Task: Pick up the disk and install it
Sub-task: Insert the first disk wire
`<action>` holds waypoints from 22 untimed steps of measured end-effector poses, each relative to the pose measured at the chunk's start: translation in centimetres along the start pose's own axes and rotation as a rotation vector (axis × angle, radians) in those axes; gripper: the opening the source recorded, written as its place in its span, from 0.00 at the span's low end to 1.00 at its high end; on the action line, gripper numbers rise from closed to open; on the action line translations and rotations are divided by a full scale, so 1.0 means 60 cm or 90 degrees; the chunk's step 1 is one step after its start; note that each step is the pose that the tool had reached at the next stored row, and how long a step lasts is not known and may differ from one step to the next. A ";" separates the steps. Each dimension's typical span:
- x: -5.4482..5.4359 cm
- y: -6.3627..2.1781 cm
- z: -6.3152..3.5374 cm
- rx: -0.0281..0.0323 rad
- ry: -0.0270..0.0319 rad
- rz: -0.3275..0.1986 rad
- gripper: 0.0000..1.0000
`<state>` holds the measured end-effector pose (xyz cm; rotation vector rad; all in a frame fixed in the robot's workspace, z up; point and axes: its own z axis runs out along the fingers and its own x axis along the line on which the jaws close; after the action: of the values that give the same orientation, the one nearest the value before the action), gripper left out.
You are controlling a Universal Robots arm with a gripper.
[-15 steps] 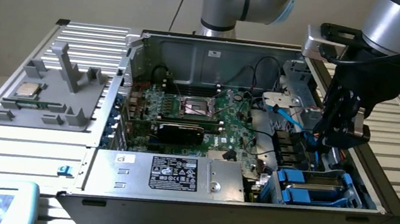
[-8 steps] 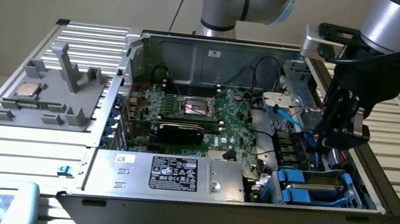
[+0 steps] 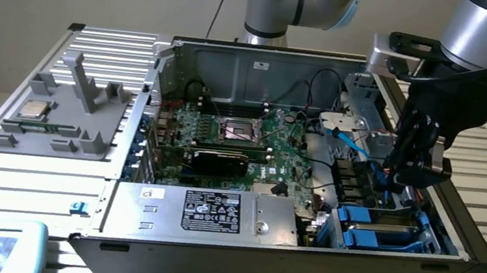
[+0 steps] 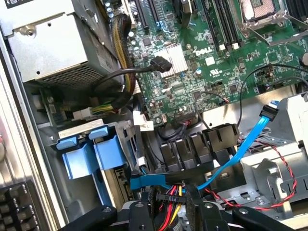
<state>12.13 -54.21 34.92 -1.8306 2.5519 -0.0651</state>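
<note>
Fingers [image 4: 206, 216] apart above cables [image 4: 171, 198] — disk [image 4: 77, 156] sits low inside the open computer case [image 3: 469, 238].

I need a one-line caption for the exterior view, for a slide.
The gripper hangs in an open computer case, near the blue drive carriers beside the motherboard.

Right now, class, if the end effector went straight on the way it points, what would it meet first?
Probably the blue data cable and the red-and-yellow wires just ahead of the end effector, though depth is unclear.
</note>
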 end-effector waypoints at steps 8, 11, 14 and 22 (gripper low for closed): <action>0.001 0.002 0.001 0.0047 0.0028 0.008 0.37; 0.002 0.004 0.001 0.0053 0.0031 0.015 0.37; 0.002 0.004 0.003 0.0050 0.0033 0.023 0.37; 0.002 0.004 0.011 0.0051 0.0039 0.036 0.37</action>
<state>11.87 -54.28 34.26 -1.7576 2.6013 -0.0808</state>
